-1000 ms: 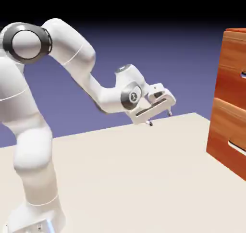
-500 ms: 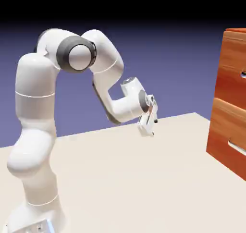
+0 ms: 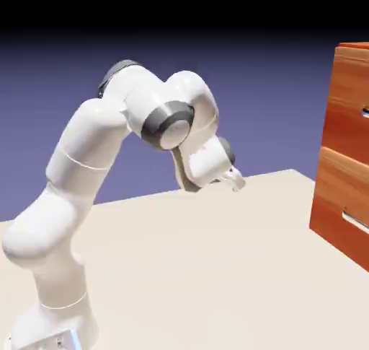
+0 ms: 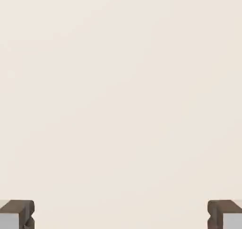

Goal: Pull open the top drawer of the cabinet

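Arm swings toward the cabinet, but the hand points at the table and the top drawer looks shut

Over the last second the arm (image 3: 86, 136) has leaned toward the cabinet (image 3: 341, 148), its elbow carried closer and its wrist folded down. The gripper (image 4: 121, 216) has gained little ground, though: it hangs well apart from the cabinet, lower than the top drawer (image 3: 347, 99). The cabinet itself has not moved. The jaws stand wide apart with nothing between them, so the tool looks ready for a grip once it is lined up.

The top drawer is the cabinet's uppermost front panel, above the lower drawer (image 3: 340, 190), and appears flush. I judge the task to be at the approach stage, with no pulling done. The hand would next need to rise, turn to face the cabinet and come up to the top handle (image 3: 366, 112); going in at this height would risk meeting the lower drawer instead.

The picture's edge cuts off the cabinet's far side and most of the top handle, so its full length can't be told. In the exterior view the gripper's fingers are small and bunched together. The hand view shows only pale table (image 4: 121, 96) beyond the fingertips, with no part of the cabinet in sight.
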You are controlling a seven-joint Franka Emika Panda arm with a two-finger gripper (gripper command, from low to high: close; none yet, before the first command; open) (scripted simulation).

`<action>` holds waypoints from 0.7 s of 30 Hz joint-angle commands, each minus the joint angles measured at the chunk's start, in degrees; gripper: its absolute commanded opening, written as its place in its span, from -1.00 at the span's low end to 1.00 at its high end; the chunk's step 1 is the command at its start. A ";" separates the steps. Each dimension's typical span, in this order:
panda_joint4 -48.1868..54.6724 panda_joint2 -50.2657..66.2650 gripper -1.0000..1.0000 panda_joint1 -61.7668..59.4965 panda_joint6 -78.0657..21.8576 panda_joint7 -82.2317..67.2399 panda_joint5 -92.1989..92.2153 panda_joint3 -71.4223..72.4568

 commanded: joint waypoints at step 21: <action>18.85 30.69 0.00 -16.04 -6.02 -52.33 -39.69 26.32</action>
